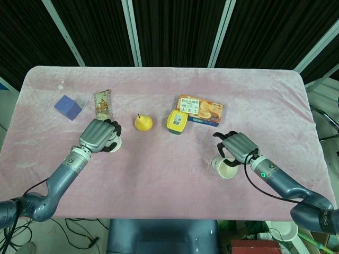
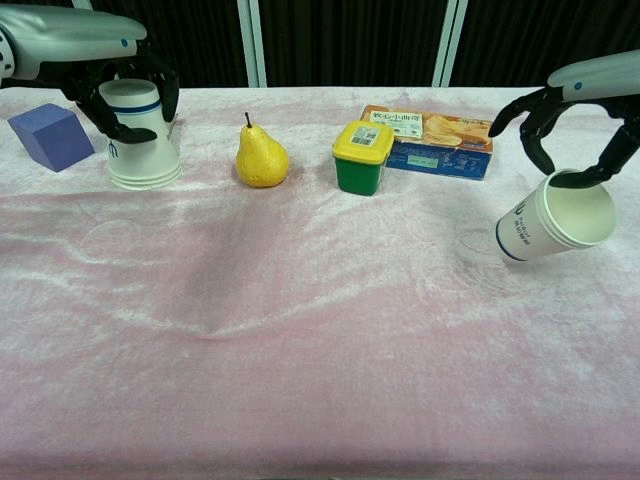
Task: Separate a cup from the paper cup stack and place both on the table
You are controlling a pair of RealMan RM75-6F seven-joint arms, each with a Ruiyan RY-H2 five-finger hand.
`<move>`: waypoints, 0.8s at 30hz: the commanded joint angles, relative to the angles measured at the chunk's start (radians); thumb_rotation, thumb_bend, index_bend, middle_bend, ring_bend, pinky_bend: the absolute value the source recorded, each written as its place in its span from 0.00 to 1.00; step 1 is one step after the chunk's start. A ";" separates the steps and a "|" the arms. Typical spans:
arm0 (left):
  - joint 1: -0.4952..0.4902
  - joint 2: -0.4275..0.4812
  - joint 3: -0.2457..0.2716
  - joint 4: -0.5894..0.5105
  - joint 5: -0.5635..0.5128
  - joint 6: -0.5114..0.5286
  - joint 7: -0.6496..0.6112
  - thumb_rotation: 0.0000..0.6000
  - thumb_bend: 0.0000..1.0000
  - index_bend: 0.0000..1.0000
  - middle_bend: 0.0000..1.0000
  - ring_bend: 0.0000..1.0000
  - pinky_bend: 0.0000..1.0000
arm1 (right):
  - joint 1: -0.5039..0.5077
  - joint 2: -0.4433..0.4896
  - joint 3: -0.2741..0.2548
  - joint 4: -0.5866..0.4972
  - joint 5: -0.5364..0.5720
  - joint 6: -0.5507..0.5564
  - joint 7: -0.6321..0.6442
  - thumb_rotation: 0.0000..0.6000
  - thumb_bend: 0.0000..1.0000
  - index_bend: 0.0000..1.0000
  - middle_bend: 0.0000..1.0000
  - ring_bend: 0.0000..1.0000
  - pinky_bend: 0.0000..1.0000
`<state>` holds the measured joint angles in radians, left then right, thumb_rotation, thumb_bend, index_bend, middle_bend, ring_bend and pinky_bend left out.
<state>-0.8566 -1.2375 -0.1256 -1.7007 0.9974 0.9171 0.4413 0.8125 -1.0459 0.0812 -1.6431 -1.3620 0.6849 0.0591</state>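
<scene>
The paper cup stack (image 2: 140,135) is held rim down above the pink table cloth (image 2: 320,330) at the left, white with a blue band. My left hand (image 2: 125,75) grips it from above and behind; in the head view this left hand (image 1: 98,136) hides most of the cup stack (image 1: 115,144). At the right, the single cup (image 2: 555,220) is tilted with its mouth toward the chest camera, its lower edge at or just above the cloth. My right hand (image 2: 575,115) holds it by the rim from above. From the head, the right hand (image 1: 238,150) covers part of the single cup (image 1: 227,168).
A blue cube (image 2: 50,135) and a snack bar (image 1: 101,104) lie at the back left. Between the hands are a yellow pear (image 2: 261,158), a green tub with a yellow lid (image 2: 361,157) and a biscuit box (image 2: 430,140).
</scene>
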 commanded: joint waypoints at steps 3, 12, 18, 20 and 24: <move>0.009 -0.068 0.032 0.088 0.025 -0.026 -0.041 1.00 0.47 0.52 0.50 0.38 0.69 | 0.040 -0.037 -0.008 0.001 0.133 -0.061 -0.135 1.00 0.46 0.97 0.09 0.26 0.19; 0.027 -0.144 0.048 0.199 0.066 -0.036 -0.089 1.00 0.47 0.52 0.50 0.38 0.69 | 0.098 -0.064 -0.032 -0.006 0.303 -0.116 -0.263 1.00 0.45 0.81 0.05 0.23 0.19; 0.028 -0.157 0.046 0.221 0.065 -0.050 -0.096 1.00 0.47 0.51 0.49 0.38 0.69 | 0.133 -0.062 -0.055 -0.013 0.394 -0.128 -0.316 1.00 0.45 0.51 0.02 0.22 0.19; 0.029 -0.163 0.048 0.230 0.064 -0.055 -0.095 1.00 0.47 0.51 0.48 0.37 0.69 | 0.144 -0.058 -0.064 -0.019 0.420 -0.137 -0.327 1.00 0.44 0.46 0.02 0.22 0.19; 0.030 -0.180 0.052 0.244 0.062 -0.059 -0.085 1.00 0.45 0.49 0.45 0.34 0.65 | 0.175 -0.048 -0.090 -0.028 0.469 -0.153 -0.361 1.00 0.39 0.33 0.01 0.20 0.19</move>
<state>-0.8272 -1.4133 -0.0751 -1.4594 1.0592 0.8587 0.3542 0.9748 -1.0984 0.0023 -1.6658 -0.9073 0.5388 -0.2893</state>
